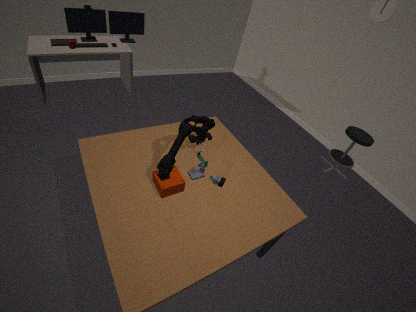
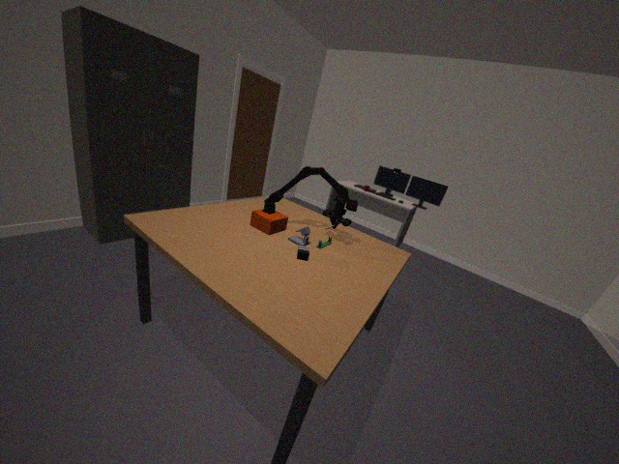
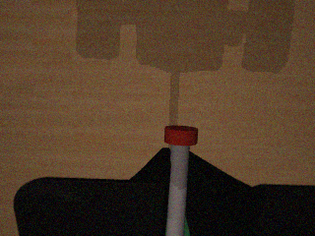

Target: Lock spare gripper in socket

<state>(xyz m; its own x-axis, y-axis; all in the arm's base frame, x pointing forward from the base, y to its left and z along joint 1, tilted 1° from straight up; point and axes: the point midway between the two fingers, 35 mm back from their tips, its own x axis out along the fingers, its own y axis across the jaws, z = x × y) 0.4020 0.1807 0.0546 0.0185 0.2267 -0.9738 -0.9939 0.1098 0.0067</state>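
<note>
on the tan wooden surface (image 1: 188, 242) the grey mount (image 1: 197, 171) and spare gripper (image 1: 218, 180) sit apart. above them the hand (image 1: 200, 142) is clamped nearly shut on the lock pin (image 3: 177, 182), red cap forward, long axis across the fingers. it should park the pin well aside, laid flat.

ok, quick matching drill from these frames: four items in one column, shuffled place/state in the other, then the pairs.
Items:
1. lock pin
2. spare gripper
3. mount
4. arm base

Place/state:
A. orange block, at the arm's foot
B. lying on the table, beside the mount
C. clamped in the jaws, above the table
D. grey, between the orange block and the spare gripper

Pairs: 1-C, 2-B, 3-D, 4-A
</note>
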